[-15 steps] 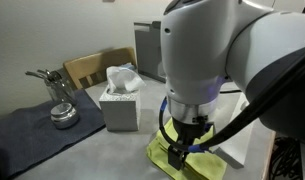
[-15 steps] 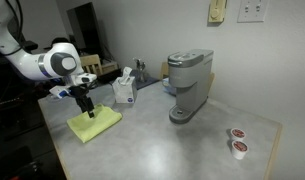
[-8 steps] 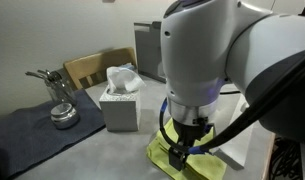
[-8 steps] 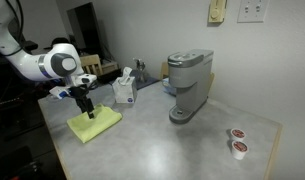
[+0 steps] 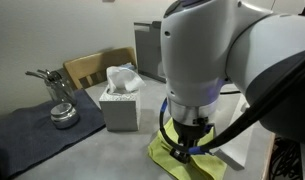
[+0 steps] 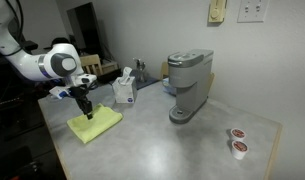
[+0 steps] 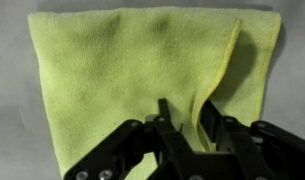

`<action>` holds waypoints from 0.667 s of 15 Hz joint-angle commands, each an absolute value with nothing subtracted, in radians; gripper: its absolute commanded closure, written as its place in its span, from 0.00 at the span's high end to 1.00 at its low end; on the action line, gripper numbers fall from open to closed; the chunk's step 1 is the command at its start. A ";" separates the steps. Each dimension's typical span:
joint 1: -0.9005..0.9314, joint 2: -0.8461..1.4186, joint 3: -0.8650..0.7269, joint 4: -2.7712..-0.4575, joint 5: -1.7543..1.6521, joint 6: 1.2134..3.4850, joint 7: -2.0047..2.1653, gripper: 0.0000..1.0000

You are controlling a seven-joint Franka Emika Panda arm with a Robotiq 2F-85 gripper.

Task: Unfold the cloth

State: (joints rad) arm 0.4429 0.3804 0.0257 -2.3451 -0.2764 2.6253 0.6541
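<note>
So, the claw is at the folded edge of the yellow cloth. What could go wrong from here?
1. In the wrist view, the claw straddles a raised fold of the cloth. It may catch both layers, and lifting would then drag the whole cloth instead of opening it.
2. In an exterior view, the tissue box stands close beside the cloth. A wide unfolding sweep might knock it.

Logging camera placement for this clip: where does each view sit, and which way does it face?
Exterior view: close by the arm, facing tissue box and cloth; arm fills the right.
Exterior view: across the counter, facing coffee maker; arm at left.
Wrist view: looks down on the cloth; jaws at bottom.
All three share the cloth.
</note>
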 commanded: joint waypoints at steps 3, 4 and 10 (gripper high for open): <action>0.448 0.401 0.021 -2.327 -0.299 2.611 0.661 0.01; 0.448 0.401 0.021 -2.327 -0.299 2.611 0.661 0.00; 0.447 0.395 0.023 -2.329 -0.298 2.609 0.656 0.01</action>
